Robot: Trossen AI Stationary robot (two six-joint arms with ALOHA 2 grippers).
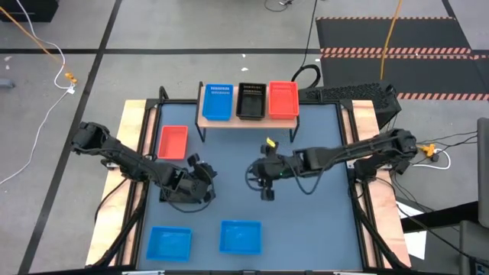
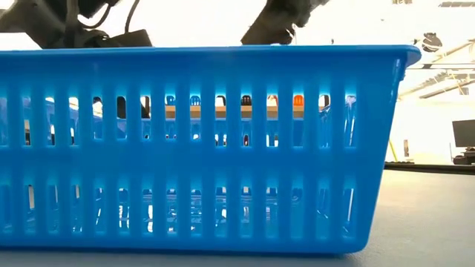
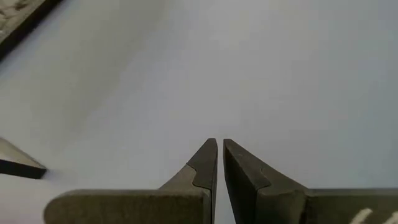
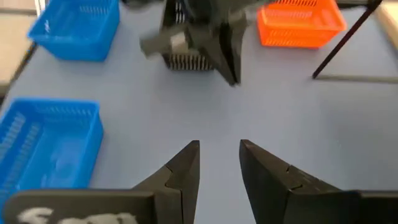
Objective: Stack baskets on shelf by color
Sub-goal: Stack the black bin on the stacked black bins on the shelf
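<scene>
Both grippers hovered empty in front of the shelf [image 1: 248,113], between pickups I'd guess: left gripper [image 3: 219,163] pressed together, right gripper [image 4: 219,163] slightly apart.

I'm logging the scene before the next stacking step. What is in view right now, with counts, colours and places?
Blue perforated plastic baskets: three; one on the shelf's left end, two on the table's near edge.
Black perforated plastic baskets: two; one in the middle of the shelf, one on the table, partly under the left arm.
Red perforated plastic baskets: two; one on the shelf's right end, one on the table, left of the shelf.
Light-wood shelf on black legs: one, at the table's far edge.
Blue-grey tabletop: one.
Left end effector: shut, empty, over bare table.
Right end effector: slightly open, empty, mid-table.
</scene>
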